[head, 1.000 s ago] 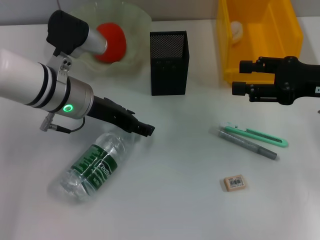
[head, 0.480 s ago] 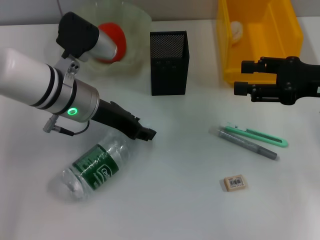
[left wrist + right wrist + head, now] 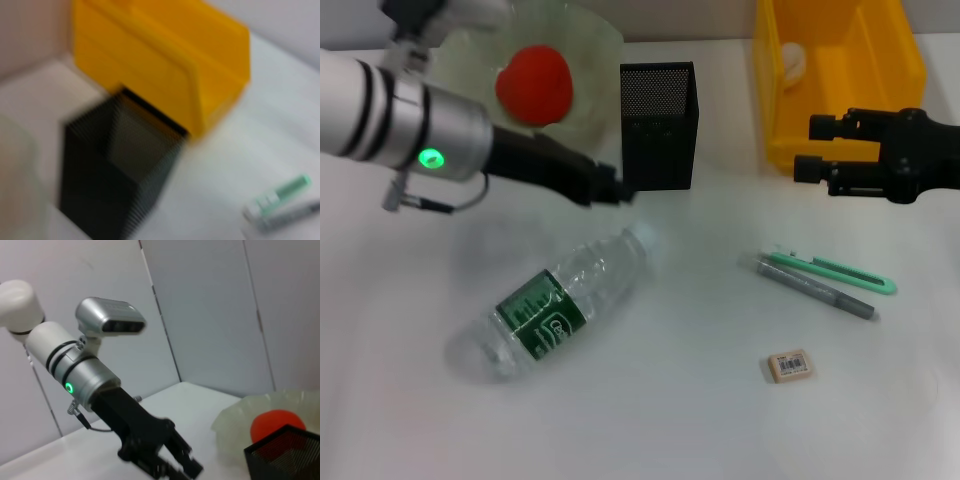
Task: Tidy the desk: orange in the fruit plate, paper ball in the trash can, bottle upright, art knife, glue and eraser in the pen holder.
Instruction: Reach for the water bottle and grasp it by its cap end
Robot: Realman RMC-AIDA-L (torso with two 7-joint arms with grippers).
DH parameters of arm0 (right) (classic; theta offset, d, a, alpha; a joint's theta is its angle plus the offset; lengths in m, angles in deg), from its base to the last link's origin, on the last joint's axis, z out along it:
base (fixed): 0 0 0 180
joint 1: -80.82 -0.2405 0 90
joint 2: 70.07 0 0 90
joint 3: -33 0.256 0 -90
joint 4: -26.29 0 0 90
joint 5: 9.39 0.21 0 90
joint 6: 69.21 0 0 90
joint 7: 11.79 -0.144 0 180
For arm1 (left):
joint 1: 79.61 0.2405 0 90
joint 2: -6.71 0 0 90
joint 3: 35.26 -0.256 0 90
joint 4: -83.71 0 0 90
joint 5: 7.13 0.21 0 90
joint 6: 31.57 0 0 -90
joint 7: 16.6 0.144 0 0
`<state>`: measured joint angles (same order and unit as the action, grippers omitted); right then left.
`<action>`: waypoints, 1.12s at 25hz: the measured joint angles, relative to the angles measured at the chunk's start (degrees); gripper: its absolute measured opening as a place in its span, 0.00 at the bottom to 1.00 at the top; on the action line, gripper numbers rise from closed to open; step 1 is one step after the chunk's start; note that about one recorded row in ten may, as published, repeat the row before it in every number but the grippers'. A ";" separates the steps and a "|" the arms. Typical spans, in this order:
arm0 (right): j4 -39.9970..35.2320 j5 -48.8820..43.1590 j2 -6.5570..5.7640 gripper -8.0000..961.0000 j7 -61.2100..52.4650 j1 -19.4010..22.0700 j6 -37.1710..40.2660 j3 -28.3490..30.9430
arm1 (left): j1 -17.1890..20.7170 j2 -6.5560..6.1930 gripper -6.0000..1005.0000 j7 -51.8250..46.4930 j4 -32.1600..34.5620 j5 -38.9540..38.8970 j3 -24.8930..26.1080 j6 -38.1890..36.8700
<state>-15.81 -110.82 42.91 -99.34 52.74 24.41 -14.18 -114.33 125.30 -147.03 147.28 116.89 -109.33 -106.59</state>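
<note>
The bottle (image 3: 555, 305), clear with a green-and-white label and white cap, lies on its side on the table (image 3: 670, 410). Left hand (image 3: 610, 190) hovers above it, can't tell its grip; right hand (image 3: 810, 148) open, empty.

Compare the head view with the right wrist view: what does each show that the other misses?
Only the head view shows the bottle lying on its side on the desk, the art knife, glue, eraser, trash can and right gripper.

Only the right wrist view shows the walls and room corner behind the desk.

Both show the left gripper, the orange in the fruit plate, and the pen holder.
</note>
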 joint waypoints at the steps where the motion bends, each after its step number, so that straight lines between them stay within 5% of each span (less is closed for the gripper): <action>1: 0.00 0.00 0.08 0.77 0.04 0.01 0.00 0.51 | 0.00 0.00 0.45 0.00 0.00 0.00 0.00 0.00; 4: -0.01 0.10 0.11 0.77 0.11 0.15 0.04 0.97 | 0.15 -0.03 0.38 0.52 0.40 -0.21 1.90 -0.26; 6: -0.04 0.20 0.01 0.77 0.10 0.22 0.09 0.98 | 0.64 -0.10 0.30 4.02 0.56 -2.54 10.76 -2.32; 14: -0.18 0.04 0.11 0.77 0.04 -0.03 0.11 1.04 | 0.01 0.11 0.12 5.04 -5.44 -5.31 8.81 -3.07; 20: -0.03 -0.10 0.26 0.77 0.04 -0.27 0.11 0.94 | -1.48 0.44 0.18 4.52 -10.51 -6.70 1.96 4.70; 28: -0.03 -0.15 0.61 0.77 0.20 0.11 0.11 0.71 | -1.09 0.25 0.50 5.42 -12.14 -7.09 -1.11 9.23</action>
<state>-15.84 -110.98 43.52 -99.14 52.85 24.52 -13.47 -115.42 125.55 -141.61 135.14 109.80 -110.44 -97.36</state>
